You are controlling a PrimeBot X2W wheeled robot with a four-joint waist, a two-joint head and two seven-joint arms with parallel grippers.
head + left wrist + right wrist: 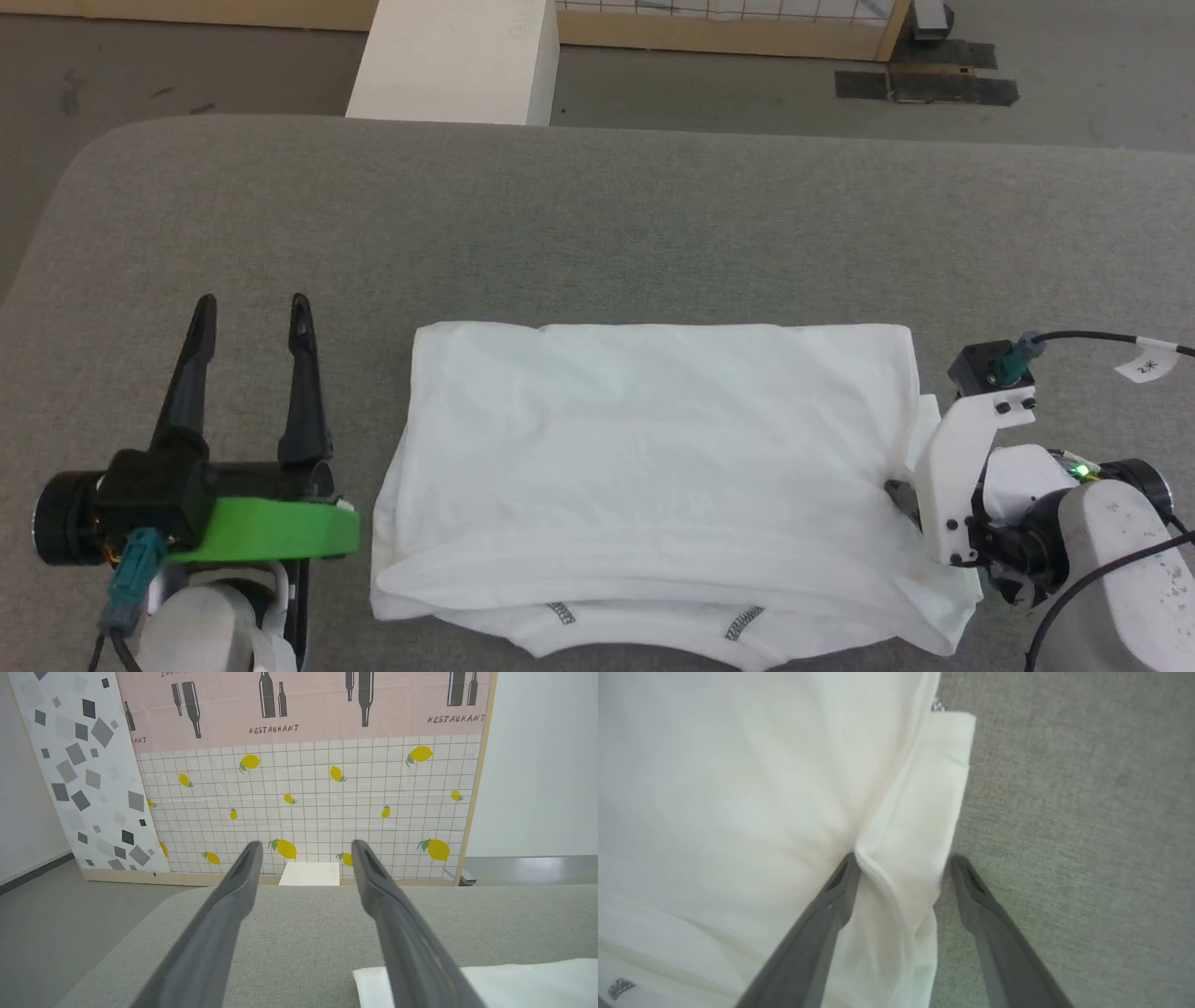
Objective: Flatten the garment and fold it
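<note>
the garment [653,448] lies in the lower middle of the head view on the grey table [597,215]. it is already doubled into a wide rectangle, with a lower layer and two patches of stitching peeking out along its bottom edge.

the left gripper [252,313] sits at the lower left, just beside the cloth's left edge, with its two fingers spread apart and nothing between them. the right gripper [903,861] is at the cloth's right edge. in the right wrist view its fingers stand apart astride a raised ridge of fabric. one finger [831,905] has its tip against the top layer, where creases gather, and the other is over bare table. it is not clamped.

the cloth looks thin, light and limp, so it would likely sag from any hold and its layers slide over one another. the best hold seems to be at a corner or along an edge, pinching all the layers together. taking only the top sheet would probably peel the fold open. the puckered right edge looks in need of smoothing.
</note>
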